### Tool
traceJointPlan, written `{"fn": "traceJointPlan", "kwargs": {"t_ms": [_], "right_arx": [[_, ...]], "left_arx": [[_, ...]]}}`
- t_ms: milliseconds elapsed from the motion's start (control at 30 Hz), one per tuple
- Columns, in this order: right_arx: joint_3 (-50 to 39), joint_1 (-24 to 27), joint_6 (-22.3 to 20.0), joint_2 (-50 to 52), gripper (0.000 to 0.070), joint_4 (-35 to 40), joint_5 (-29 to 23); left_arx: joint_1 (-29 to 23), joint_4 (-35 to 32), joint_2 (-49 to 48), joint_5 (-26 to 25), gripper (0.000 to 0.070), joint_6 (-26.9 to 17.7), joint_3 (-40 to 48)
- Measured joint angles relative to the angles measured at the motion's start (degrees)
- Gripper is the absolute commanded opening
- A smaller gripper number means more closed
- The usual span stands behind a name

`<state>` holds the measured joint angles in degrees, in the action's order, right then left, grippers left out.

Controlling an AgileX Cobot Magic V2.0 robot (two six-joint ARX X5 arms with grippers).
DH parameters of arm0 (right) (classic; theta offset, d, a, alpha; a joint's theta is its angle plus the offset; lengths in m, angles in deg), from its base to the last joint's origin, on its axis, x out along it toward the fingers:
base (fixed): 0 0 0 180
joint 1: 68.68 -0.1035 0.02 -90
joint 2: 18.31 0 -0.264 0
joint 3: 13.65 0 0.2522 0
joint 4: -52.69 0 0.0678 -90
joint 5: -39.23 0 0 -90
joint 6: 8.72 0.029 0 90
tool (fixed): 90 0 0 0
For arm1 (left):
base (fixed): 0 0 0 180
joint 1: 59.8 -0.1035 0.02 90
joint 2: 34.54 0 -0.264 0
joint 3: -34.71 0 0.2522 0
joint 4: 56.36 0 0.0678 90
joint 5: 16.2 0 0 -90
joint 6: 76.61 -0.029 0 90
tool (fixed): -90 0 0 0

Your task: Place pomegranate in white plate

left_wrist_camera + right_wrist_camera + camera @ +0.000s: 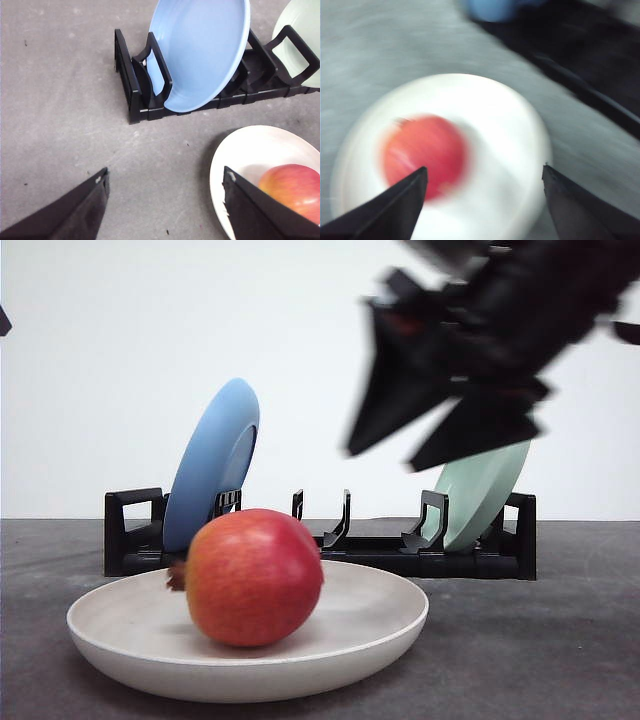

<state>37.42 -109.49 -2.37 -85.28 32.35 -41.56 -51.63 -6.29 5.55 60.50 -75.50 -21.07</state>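
Note:
The red pomegranate (253, 577) lies in the white plate (380, 635) near the table's front, its brown crown pointing left. My right gripper (393, 460) hangs open in the air above and to the right of the plate, blurred by motion, nothing between its fingers. Its wrist view looks down on the pomegranate (423, 152) and the plate (505, 145), both blurred, beyond the open gripper (483, 172). My left gripper (165, 177) is open over bare table left of the plate (250, 145); the pomegranate (295, 189) shows past one fingertip.
A black dish rack (380, 548) stands behind the plate. A blue plate (212, 465) leans in its left slots and a pale green plate (480, 495) in its right slots. Grey table surface runs in front and to both sides.

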Motion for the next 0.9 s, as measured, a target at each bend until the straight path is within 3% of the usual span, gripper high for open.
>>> {"fn": "traceJointPlan", "kwargs": {"t_ms": [233, 433, 533, 667, 700, 733, 800, 900], "right_arx": [[-6.3, 12.9, 1.4, 11.5, 0.0444, -4.6, 0.6], [-6.6, 24.3, -0.4, 15.1, 0.0444, -10.0, 5.2], [-6.6, 27.7, -1.1, 15.1, 0.0444, -9.9, 6.2], [-6.6, 28.4, -1.6, 15.1, 0.043, -9.9, 6.7], [-6.6, 28.4, -1.6, 15.1, 0.038, -9.9, 6.8], [-6.6, 28.4, -1.6, 15.1, 0.0225, -9.9, 6.9], [-6.6, 28.4, -1.7, 15.1, 0.0003, -9.9, 6.9], [-6.6, 28.4, -1.8, 15.1, 0.0022, -9.9, 6.6]], "left_arx": [[0.0, 0.8, 0.0, 0.0, 0.043, 0.0, 0.0], [0.0, 0.8, 0.0, 0.0, 0.043, 0.0, 0.0], [0.0, 0.8, 0.0, 0.0, 0.0431, 0.0, 0.0], [0.0, 0.8, 0.0, 0.0, 0.0419, 0.0, 0.0], [0.0, 1.0, 0.0, 0.0, 0.0369, 0.0, 0.0], [0.0, 1.2, 0.0, 0.0, 0.0199, 0.0, 0.0], [0.0, 1.4, 0.0, 0.0, 0.0027, 0.1, 0.0], [0.0, 1.4, -0.1, 0.0, 0.0011, 0.3, 0.0]]}}
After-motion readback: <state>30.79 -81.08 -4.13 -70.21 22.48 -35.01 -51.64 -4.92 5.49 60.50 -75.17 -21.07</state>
